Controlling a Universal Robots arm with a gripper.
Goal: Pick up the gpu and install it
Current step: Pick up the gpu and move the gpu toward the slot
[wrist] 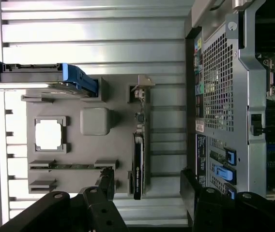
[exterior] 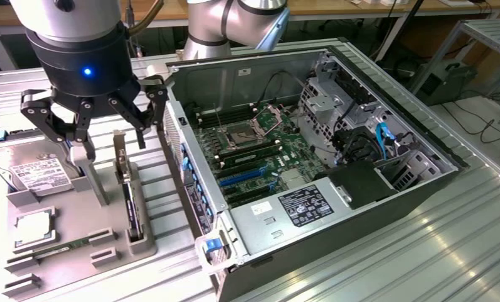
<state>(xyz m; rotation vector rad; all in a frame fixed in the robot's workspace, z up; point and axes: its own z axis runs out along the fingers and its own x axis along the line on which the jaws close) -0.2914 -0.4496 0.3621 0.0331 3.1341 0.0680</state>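
The gripper (wrist: 147, 191) is sitting nearest the wrist camera, its black fingers (wrist: 103, 186) spreading wide apart and clasping nothing. Beyond them the gpu (wrist: 138, 159) is standing on edge in a slot of the grey tray (wrist: 79, 150), lining up with the gap between the fingers. Its silver bracket is pointing away from them. The hard drive (wrist: 45, 77), a square chip (wrist: 48, 134) and the memory stick (wrist: 69, 166) are resting in the tray's other seats.

In the exterior view the gripper (exterior: 94, 135) is hovering over the tray (exterior: 99, 217), fingers splayed. The gpu (exterior: 131, 189) is standing upright below it, in the slot nearest the open computer case (exterior: 359, 220). The case is lying just beside the tray on the exterior view's right.
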